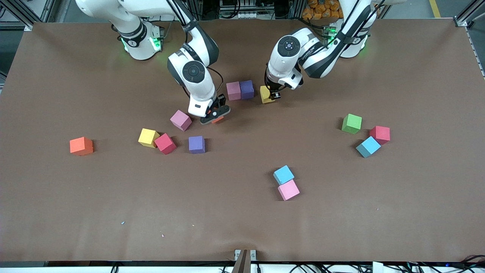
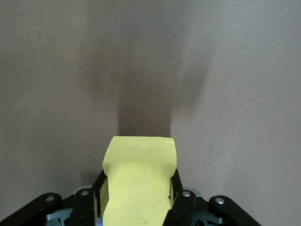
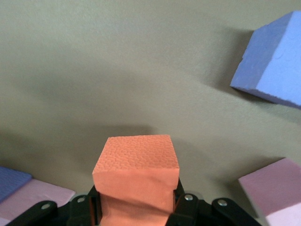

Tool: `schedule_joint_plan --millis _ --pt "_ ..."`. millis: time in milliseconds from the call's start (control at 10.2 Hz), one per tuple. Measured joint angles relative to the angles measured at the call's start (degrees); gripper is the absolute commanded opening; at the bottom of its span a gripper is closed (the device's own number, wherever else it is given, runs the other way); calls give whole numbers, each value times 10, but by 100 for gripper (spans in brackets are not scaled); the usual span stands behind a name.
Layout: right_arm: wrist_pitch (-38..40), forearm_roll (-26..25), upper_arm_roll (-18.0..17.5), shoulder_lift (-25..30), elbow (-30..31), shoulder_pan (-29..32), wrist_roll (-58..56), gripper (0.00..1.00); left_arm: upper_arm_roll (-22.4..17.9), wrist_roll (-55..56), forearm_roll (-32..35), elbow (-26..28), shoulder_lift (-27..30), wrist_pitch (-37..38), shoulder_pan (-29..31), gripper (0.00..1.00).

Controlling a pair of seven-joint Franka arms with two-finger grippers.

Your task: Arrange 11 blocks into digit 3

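Nearest the front camera, a pink foam cube (image 1: 288, 190) touches a light blue cube (image 1: 283, 174), both matte with crisp square edges. Farther from the camera than this pair, the right gripper (image 1: 216, 118) is clamped on an orange cube (image 3: 136, 176) with a finely pebbled face. Farther still, the left gripper (image 1: 273, 96) squeezes a yellow cube (image 2: 138, 181), dented at the pinch, beside an adjoining pink block (image 1: 233, 91) and purple block (image 1: 247, 89).

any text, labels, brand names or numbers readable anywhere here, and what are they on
None can be read.
Left arm: a dark marking on its white link, too small to read.
Blocks, such as the yellow block in the left gripper and the orange block in the right gripper: plain foam faces, no print.
Table: no markings.
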State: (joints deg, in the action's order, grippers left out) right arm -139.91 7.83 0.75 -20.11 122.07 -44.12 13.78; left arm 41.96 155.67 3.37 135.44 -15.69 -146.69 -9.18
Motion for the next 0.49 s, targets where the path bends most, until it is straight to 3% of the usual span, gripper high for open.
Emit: schedule_joint_plan --millis 490 --pt "74 1 -1 -59 -101 -54 140 16 2 -1 1 5 0 -15 -28 0"
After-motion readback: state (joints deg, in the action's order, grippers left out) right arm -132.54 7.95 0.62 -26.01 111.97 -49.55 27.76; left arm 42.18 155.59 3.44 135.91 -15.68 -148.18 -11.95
